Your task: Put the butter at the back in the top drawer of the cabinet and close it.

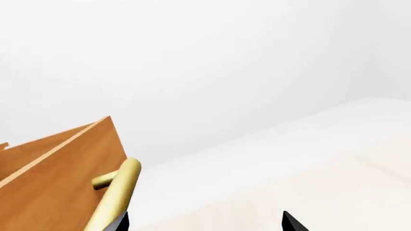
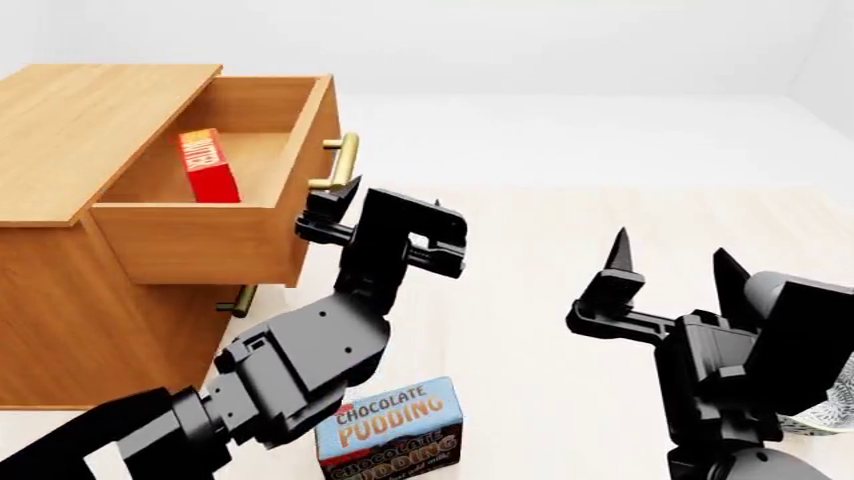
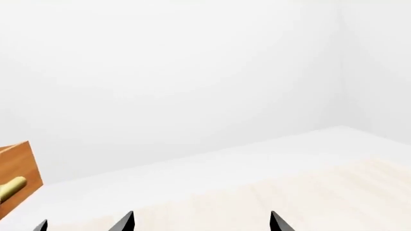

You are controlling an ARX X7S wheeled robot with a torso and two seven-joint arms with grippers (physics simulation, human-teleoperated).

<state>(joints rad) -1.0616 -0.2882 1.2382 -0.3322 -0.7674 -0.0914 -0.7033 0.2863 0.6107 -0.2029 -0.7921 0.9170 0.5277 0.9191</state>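
Observation:
The cabinet (image 2: 80, 110) stands at the left with its top drawer (image 2: 200, 240) pulled out. The red butter (image 2: 207, 165) box stands on edge inside it, toward the back. My left gripper (image 2: 383, 202) is open just in front of the drawer's brass handle (image 2: 340, 165), one fingertip close beside the bar. In the left wrist view the handle (image 1: 119, 192) and drawer front (image 1: 57, 183) lie next to one fingertip of the open left gripper (image 1: 205, 224). My right gripper (image 2: 674, 258) is open and empty, well to the right; the right gripper (image 3: 200, 222) faces bare floor and wall.
A chocolate pudding box (image 2: 394, 432) lies on the floor under my left arm. A lower drawer's handle (image 2: 243, 298) shows beneath the open one. A patterned object (image 2: 834, 410) peeks out behind my right arm. The drawer corner (image 3: 16, 166) shows in the right wrist view.

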